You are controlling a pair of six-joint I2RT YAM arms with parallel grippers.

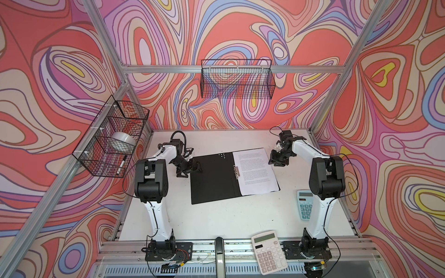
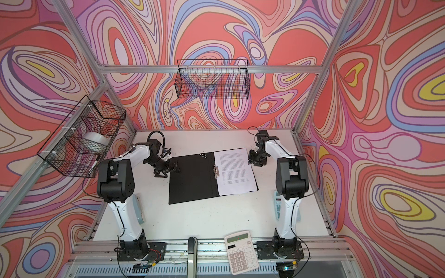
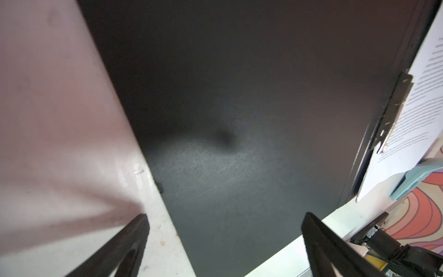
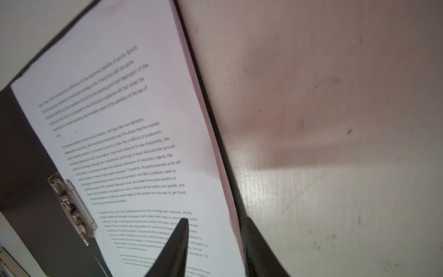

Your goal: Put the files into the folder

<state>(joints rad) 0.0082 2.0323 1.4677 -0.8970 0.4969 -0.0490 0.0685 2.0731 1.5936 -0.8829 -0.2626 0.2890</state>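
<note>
Centre of the table (image 1: 216,223), in both top views: the folder (image 1: 212,178) (image 2: 190,180) lies open and flat, black inside up. The files (image 1: 255,171) (image 2: 234,171) rest as a neat white stack on its right half, their left edge at the metal clip (image 1: 236,171) on the spine. The left gripper (image 1: 189,169) (image 2: 167,168) hovers at the folder's left edge, towards the far corner. The right gripper (image 1: 276,160) (image 2: 255,160) hangs just beside the stack's far right corner.

Left wrist view: the left gripper (image 3: 225,215) has its fingers spread wide with nothing between them, over the bare left cover where it meets the table.

Right wrist view: the right gripper (image 4: 214,219) stands partly apart, one finger over the printed page and the other over the table. It straddles the right edge of stack and cover, and nothing looks pinched. Whether the clip presses on the sheets I cannot tell.

The sheets are probably light, limp and quick to slide over one another. A tug at one corner would likely fan or crease them, so pressing down flat suits them better. The cover looks thin, fairly stiff and smooth, and it lies flush on the table. The likeliest place to take hold is its free left edge, with a finger worked under, swinging it over the spine onto the pages.
</note>
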